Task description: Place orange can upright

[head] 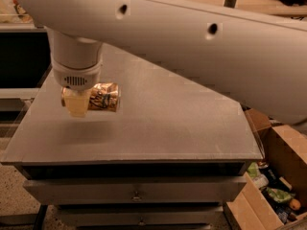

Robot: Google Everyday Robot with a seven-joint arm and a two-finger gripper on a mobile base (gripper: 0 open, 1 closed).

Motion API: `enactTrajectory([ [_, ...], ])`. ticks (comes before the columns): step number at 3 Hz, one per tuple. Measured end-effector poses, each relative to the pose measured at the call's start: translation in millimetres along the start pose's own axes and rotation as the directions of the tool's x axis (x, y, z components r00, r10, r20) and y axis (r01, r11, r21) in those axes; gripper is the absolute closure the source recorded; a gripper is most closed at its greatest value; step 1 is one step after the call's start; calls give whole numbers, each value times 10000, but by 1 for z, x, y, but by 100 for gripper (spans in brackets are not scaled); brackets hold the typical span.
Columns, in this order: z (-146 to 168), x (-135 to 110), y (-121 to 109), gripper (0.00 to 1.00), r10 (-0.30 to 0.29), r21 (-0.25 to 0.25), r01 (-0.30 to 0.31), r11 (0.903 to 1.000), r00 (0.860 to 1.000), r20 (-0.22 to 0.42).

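While the orange can (pixel 104 97) lies sideways, end effector (pixel 76 104) clamped on its end, over grey table (pixel 168 128)

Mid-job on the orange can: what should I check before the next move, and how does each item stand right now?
1. Grip: hand, over the left part of the table, is closed on the orange can: ok.
2. Can upright: it lies sideways, sticking out to the right of the hand: not ok.
3. Can off the surface: the shadow below suggests it is lifted: ok.
4. Set-down spot: nothing else shows under the can: ok.
5. Grip firm enough to turn it: cannot tell.
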State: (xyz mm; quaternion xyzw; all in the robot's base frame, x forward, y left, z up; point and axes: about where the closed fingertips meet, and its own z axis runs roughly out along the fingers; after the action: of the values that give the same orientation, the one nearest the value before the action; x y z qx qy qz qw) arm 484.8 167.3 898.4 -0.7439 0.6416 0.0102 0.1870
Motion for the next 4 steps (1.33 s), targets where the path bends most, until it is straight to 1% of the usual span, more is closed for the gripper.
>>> enactTrajectory([
  [1, -1, 36, -5, 100, 123, 891, -160, 9959, 9990, 427],
  [2, 0, 73, -2, 100, 18, 1500, -211, 9885, 9918, 1279],
  [3, 0, 86, -6, 100, 41, 2077, -662, 9759, 9582, 2860],
  [4, -12, 84, -23, 100, -10, 2656, -1381, 9541, 8857, 4643],
])
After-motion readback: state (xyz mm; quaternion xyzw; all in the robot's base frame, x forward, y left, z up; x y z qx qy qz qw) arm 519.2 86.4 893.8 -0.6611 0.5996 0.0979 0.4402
